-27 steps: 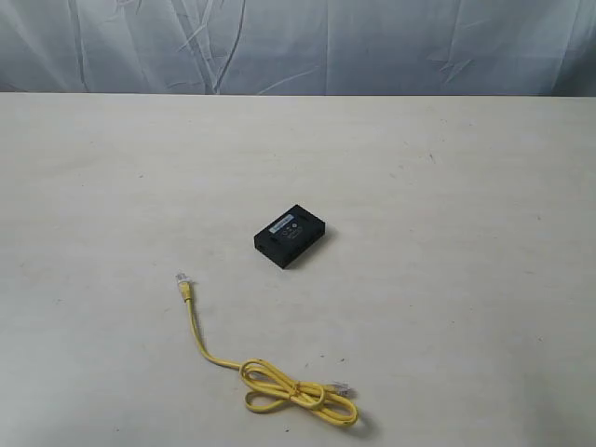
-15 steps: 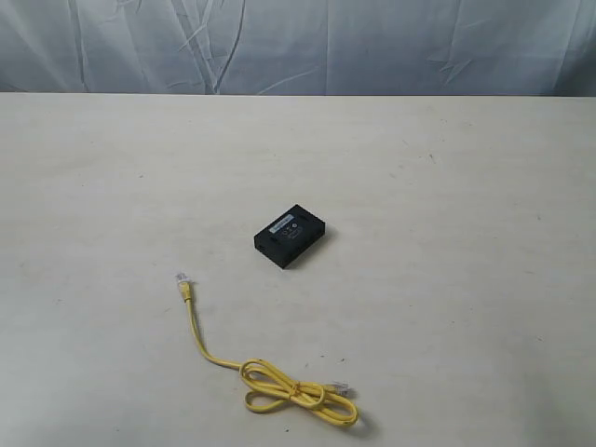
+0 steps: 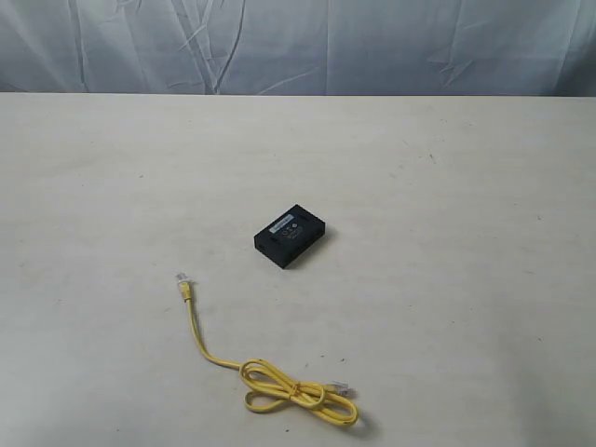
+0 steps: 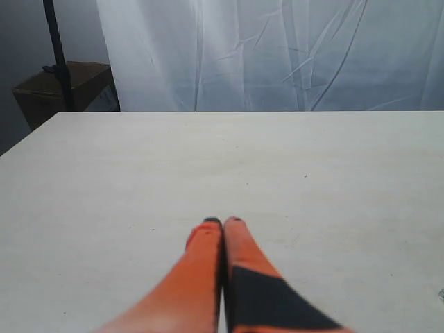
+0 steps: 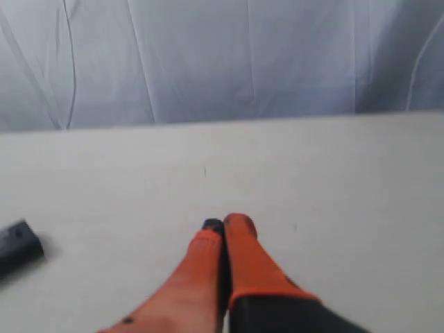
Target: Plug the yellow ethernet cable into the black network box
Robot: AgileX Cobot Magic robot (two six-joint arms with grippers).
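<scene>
Toward the left edge of the surface [image 3: 466,279], the left claw [image 4: 223,222] hangs closed, its two orange halves pressed together on nothing. Its camera shows mostly bare top running to the far edge and white cloth [image 4: 277,55] behind. We judge it waits so because its own approach is not yet under way: the outside camera shows neither arm.

Toward the near edge, a little left of the middle, lies the cable [image 3: 296,395]. Its free plug [image 3: 182,278] points toward the far edge. The cord runs back to the near edge, where the rest is gathered in a flat loop with the second plug [image 3: 343,387] poking out beside it. We take the straight stretch as the useful part: it leaves one plug in the open, apart from the bundle, easy to pinch.

About the middle of the surface sits the box [image 3: 290,235], flat, askew to the edges, well apart from the cable. Its side facing the near left corner seems to carry the ports, so the free plug lies on the fitting side. A white label [image 3: 281,223] runs along its top; the print is too small for us to read, and we see no brand.

Toward the right edge, the right claw [image 5: 223,223] is likewise closed on nothing above bare top, the box just at the rim of its camera's view. Nothing of the task is done yet.
</scene>
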